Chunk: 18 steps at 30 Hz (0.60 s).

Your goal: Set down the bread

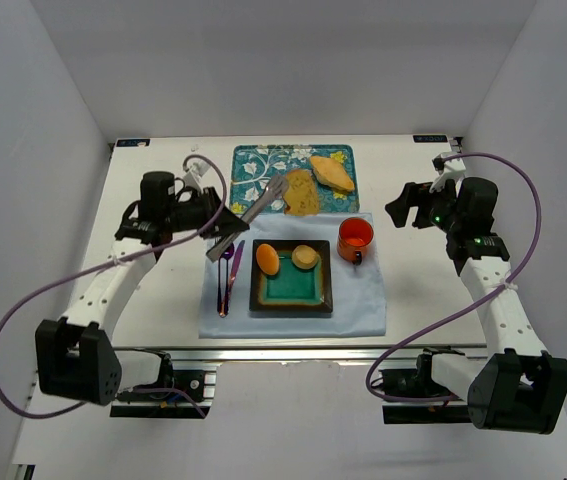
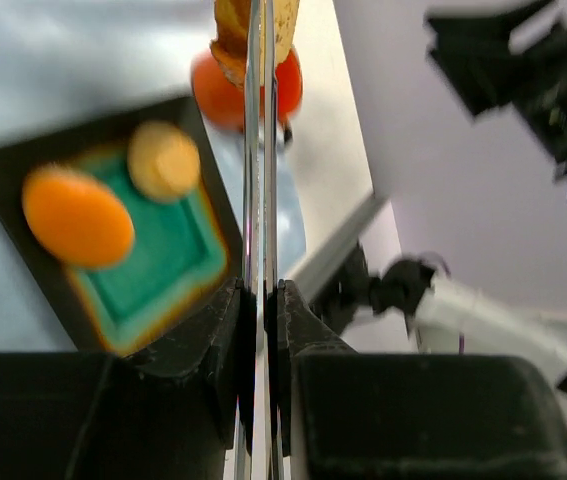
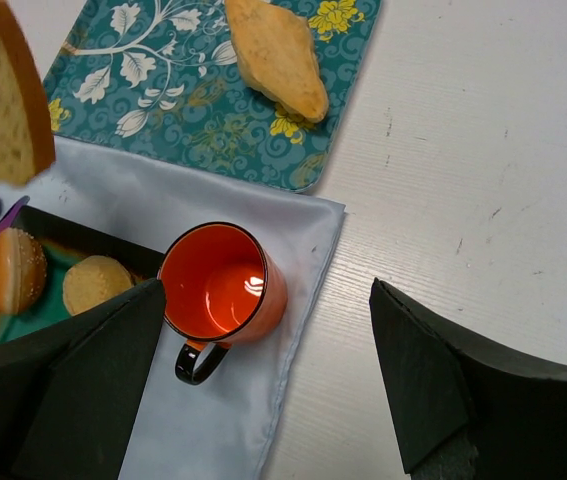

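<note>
My left gripper is shut on metal tongs, which pinch a brown-crusted toast slice held over the near edge of the floral mat. In the left wrist view the tongs run up between my closed fingers to the toast. A glossy orange roll and a small tan bun lie on the teal square plate. A golden bread piece lies on the mat. My right gripper is open and empty, right of the orange mug.
The orange mug stands on the light blue napkin right of the plate. Purple cutlery lies on the napkin left of the plate. White walls close in the table on three sides.
</note>
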Each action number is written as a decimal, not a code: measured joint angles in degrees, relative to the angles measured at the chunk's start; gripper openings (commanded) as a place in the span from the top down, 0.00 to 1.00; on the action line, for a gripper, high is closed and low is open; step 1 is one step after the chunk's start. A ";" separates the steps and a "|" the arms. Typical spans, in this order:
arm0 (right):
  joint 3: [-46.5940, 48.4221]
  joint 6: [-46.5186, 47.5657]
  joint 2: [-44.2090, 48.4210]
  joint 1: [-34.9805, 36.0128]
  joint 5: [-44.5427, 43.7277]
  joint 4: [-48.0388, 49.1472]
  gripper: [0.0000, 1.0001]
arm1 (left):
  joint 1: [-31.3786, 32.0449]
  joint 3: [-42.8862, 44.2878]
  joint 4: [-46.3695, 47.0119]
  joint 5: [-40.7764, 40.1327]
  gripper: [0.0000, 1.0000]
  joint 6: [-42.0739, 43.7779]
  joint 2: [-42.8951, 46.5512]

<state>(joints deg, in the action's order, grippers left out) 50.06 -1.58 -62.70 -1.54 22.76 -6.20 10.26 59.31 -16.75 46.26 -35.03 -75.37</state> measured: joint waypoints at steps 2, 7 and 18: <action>0.00 0.02 0.00 0.00 0.15 -0.02 0.12 | 0.13 -3.80 -2.16 1.86 1.00 1.18 3.76; 0.00 0.02 0.00 0.00 0.87 -0.02 0.12 | 0.15 -8.28 -13.62 3.15 1.00 8.11 8.52; 0.00 -0.39 0.00 0.00 1.90 -0.13 0.11 | 0.98 -15.15 -24.85 3.34 0.78 17.49 10.36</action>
<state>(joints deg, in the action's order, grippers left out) 50.06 -1.98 -62.70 -1.54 24.67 -6.33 11.25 44.16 -41.60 49.60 -17.54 -65.01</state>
